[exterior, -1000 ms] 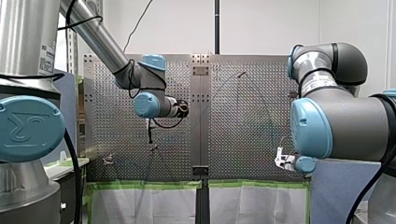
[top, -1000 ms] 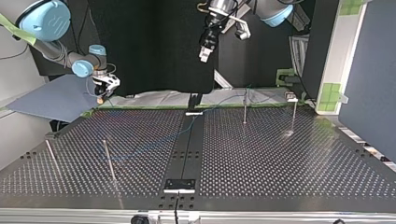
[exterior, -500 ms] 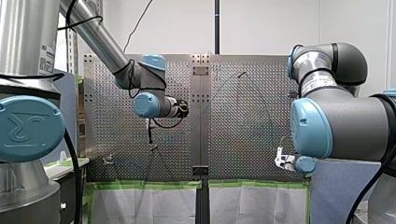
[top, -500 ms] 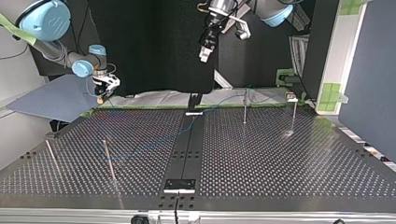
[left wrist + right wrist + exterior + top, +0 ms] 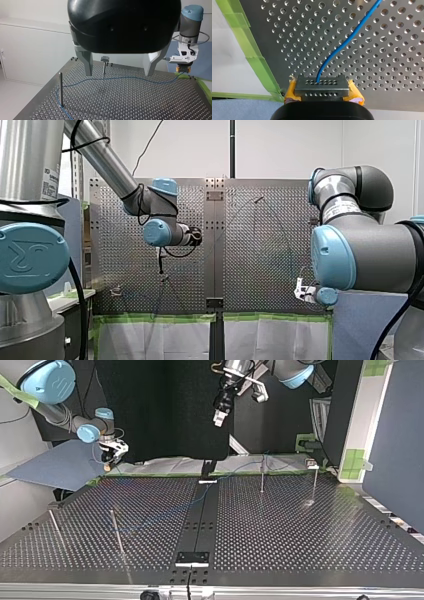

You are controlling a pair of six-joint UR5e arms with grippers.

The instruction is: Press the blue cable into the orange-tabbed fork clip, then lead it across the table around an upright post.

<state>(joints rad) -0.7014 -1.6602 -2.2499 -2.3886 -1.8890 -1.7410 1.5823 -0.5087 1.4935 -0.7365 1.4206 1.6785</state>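
Blue cable (image 5: 120,78) lies slack across the table (image 5: 150,105) & past a post (image 5: 60,88), pinched in my right gripper (image 5: 322,87) w/ yellow pads (image 5: 291,90), left gripper (image 5: 118,73) wide open & empty above it; prob. thin, light, floppy, so take it close to the bit being seated.

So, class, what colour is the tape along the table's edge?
Green tape, clearest in the right wrist view.

Front and top views face across the table (image 5: 300,525); wrist views share the blue cable (image 5: 346,42).
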